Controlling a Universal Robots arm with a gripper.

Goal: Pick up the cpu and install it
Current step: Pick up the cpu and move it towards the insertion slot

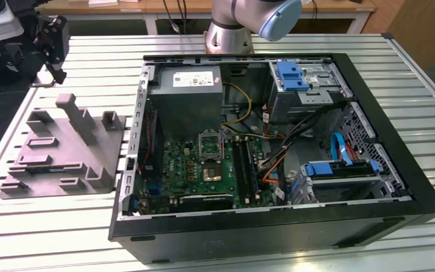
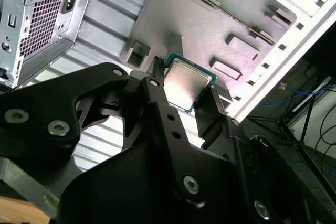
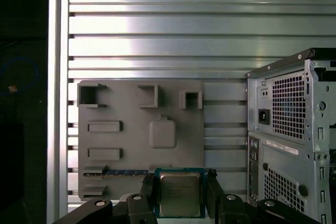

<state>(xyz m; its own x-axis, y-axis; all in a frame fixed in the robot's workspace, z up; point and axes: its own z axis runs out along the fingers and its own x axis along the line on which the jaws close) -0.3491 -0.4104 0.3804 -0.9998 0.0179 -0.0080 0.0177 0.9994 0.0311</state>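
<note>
Near: gripper (image 3: 180, 196) clamped on cpu (image 3: 179, 192) by two opposite edges, held over edge of grey moulded tray (image 3: 131, 108). Chip likely light, stiff, slick on top, fragile underneath: edge grip suits. Beyond tray, slatted table (image 3: 157, 24) open; computer case (image 3: 294, 140) close beside tray limits room that side

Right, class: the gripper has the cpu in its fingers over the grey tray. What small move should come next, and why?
Probably carry the chip across toward the open computer case. In the first wrist view the gripper is shut on the cpu, held above the grey tray and outside the case, while the motherboard socket lies inside it.
</note>
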